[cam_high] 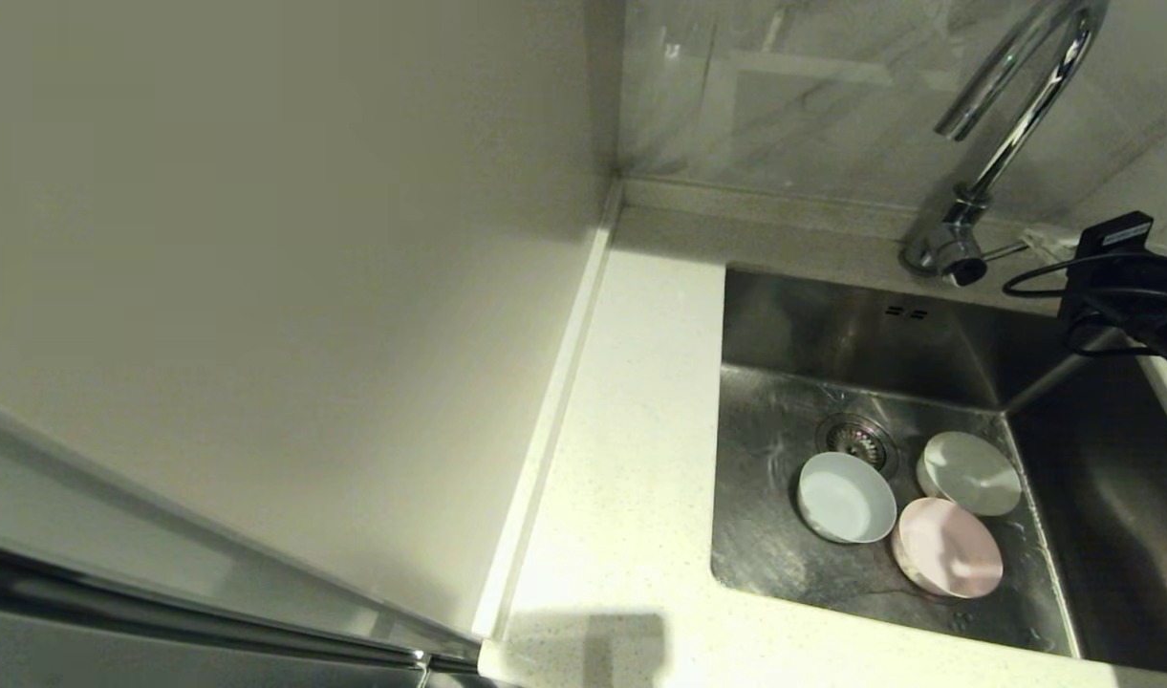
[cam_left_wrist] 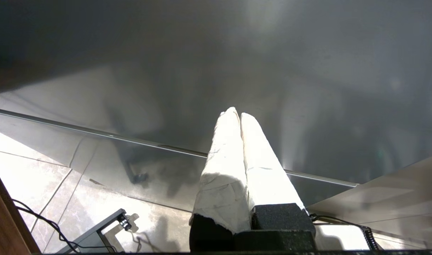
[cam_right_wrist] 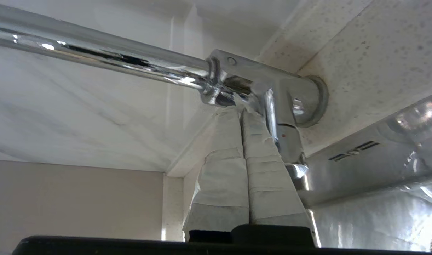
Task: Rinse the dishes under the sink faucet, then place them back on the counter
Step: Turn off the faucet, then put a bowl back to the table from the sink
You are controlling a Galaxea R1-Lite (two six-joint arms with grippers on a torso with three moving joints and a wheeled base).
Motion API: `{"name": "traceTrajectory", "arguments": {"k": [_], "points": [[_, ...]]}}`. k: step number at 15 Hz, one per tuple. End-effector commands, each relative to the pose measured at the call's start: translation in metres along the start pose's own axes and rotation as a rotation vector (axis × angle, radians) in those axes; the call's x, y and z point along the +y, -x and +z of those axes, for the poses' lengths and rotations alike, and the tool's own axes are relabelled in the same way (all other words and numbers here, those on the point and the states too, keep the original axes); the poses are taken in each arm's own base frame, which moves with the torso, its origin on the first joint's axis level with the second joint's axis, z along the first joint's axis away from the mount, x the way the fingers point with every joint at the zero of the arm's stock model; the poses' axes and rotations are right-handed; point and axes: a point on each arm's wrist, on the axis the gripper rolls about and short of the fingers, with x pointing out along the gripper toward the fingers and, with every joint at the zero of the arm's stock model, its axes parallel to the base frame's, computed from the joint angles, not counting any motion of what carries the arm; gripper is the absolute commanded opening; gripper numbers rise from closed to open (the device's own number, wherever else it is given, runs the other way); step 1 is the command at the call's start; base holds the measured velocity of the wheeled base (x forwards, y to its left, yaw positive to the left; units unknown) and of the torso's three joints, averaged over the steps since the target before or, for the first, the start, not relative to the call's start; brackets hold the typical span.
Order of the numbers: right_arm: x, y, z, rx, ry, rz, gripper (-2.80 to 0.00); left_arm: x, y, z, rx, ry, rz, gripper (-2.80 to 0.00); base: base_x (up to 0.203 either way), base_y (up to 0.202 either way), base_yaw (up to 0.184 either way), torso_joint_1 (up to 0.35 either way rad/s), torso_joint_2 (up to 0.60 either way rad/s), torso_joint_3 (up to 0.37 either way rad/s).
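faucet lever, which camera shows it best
The right wrist view: the faucet lever fills the near middle, with the shut right hand pressed against it beside the faucet base. The head view shows only a thin stub of it, partly behind the arm. The left wrist view shows none.

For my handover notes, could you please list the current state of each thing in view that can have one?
Faucet: no water seen running.
Sink: wet, drain strainer uncovered.
Pale blue bowl: upright in the sink.
Pale pink bowl: in the sink, tilted.
Whitish-green bowl: in the sink, tilted.
Counter: no dishes on it.
Right hand: shut, tips at the faucet base.
Left hand: shut, parked off the counter.
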Motion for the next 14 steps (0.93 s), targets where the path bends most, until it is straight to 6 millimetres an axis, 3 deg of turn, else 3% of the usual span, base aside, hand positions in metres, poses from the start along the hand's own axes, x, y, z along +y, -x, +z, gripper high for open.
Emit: {"name": "traceTrajectory", "arguments": {"k": [1,5,9,12,14], "points": [[0.018,0.008,0.005,-0.018,0.005,0.043,-2.8,0.0,0.0,0.0,-0.005,0.001,-0.001,-2.8,0.0,0.0,0.0,0.0,0.0,0.0],[0.063,0.042,0.011,-0.052,0.034,0.11,-2.8,0.0,0.0,0.0,-0.004,0.0,0.0,-2.8,0.0,0.0,0.0,0.0,0.0,0.0],[0.107,0.091,0.007,-0.05,0.067,0.109,-2.8,0.0,0.0,0.0,-0.004,0.001,0.0,-2.8,0.0,0.0,0.0,0.0,0.0,0.0],[0.105,0.128,-0.011,0.076,0.26,-0.152,-2.8,0.0,0.0,0.0,-0.004,0.001,-0.001,-2.8,0.0,0.0,0.0,0.0,0.0,0.0],[0.098,0.164,-0.029,0.231,0.427,-0.323,-2.8,0.0,0.0,0.0,-0.004,0.001,-0.001,-2.8,0.0,0.0,0.0,0.0,0.0,0.0]]}}
